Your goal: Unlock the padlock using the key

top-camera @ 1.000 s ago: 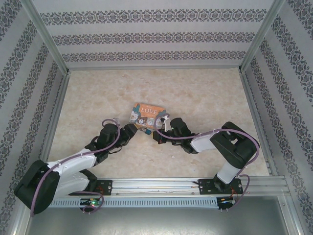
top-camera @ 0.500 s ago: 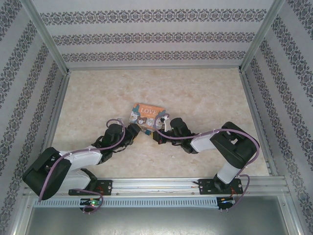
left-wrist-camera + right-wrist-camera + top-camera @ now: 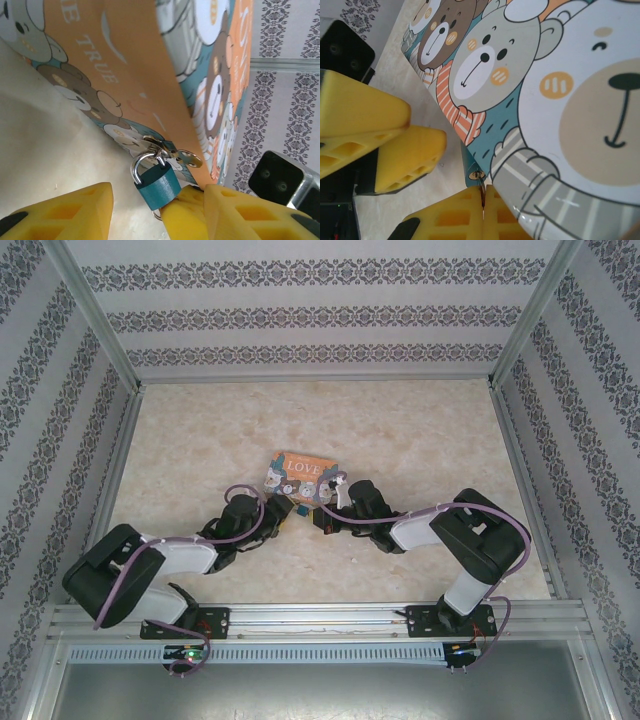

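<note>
The teal padlock (image 3: 158,186) hangs by its silvery shackle (image 3: 136,166) from the hasp of the LOVE tin (image 3: 150,75). My left gripper (image 3: 159,200) is open, both yellow fingers just short of the padlock, touching neither side. My right gripper (image 3: 483,200) is shut on the tiny dark key (image 3: 481,191), whose tip sits in the keyhole (image 3: 478,175) on the padlock's underside (image 3: 467,161). From above, both grippers (image 3: 283,508) (image 3: 318,512) meet at the tin's near edge (image 3: 300,472). The right gripper's fingers (image 3: 182,217) press under the padlock.
The tin lies on the beige table (image 3: 420,440), inside patterned walls (image 3: 320,315). The metal rail (image 3: 330,618) runs along the near edge. The left gripper's yellow fingers (image 3: 367,117) crowd the space left of the padlock.
My left arm has moved slightly right and down, bringing its open gripper close to the padlock at the tin's near edge. The right arm and the tin have stayed put.
</note>
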You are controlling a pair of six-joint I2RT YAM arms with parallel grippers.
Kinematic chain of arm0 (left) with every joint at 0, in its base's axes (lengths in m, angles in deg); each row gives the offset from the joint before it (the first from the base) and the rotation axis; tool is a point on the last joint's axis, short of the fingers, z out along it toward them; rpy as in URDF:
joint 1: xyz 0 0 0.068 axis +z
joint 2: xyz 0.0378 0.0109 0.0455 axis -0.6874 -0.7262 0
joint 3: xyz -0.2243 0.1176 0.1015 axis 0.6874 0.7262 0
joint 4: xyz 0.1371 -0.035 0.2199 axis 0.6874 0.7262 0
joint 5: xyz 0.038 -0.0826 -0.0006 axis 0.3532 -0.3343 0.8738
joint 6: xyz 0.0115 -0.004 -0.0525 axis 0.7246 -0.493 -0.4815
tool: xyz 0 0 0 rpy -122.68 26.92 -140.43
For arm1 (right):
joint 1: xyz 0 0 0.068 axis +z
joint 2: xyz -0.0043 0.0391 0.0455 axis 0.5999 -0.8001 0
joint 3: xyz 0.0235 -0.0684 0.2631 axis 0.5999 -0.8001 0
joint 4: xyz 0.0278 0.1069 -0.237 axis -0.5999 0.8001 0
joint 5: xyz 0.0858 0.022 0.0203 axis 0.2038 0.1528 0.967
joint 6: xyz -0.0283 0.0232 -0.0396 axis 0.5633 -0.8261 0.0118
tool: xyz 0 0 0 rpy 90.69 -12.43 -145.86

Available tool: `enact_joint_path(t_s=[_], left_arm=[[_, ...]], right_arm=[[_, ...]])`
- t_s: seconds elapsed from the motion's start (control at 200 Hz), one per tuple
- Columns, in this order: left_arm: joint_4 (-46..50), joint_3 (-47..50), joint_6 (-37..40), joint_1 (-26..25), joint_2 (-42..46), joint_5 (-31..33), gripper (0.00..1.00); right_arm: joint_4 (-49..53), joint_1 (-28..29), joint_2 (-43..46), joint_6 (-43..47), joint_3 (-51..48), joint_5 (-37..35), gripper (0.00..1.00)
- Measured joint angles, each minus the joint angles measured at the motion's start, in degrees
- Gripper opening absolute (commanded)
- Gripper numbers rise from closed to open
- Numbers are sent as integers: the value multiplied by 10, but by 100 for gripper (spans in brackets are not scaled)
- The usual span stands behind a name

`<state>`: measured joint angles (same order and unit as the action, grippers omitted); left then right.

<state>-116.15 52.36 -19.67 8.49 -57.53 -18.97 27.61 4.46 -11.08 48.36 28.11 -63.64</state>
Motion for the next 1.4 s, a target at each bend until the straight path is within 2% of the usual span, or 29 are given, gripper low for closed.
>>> enact_joint_path(t_s=[0.23,0.45,0.695,0.909,1.119,1.399], left_arm=[[-68,-3,-17,-10,-71,-4,48],[-139,-15,-36,-16,-134,-8,41],[-222,-23,-59,-18,-186,-8,28],[-250,-23,-68,-19,-202,-5,17],[-244,-24,-70,-19,-183,1,5],[-183,-28,-62,-19,-134,14,3]], right_arm=[[0,-7,0,0,0,5,0],[0,-7,0,-4,1,9,0],[1,-11,0,-18,3,12,0],[10,-15,7,-30,3,12,0],[15,-19,25,-41,3,15,17],[40,-30,101,-10,-13,-1,32]])
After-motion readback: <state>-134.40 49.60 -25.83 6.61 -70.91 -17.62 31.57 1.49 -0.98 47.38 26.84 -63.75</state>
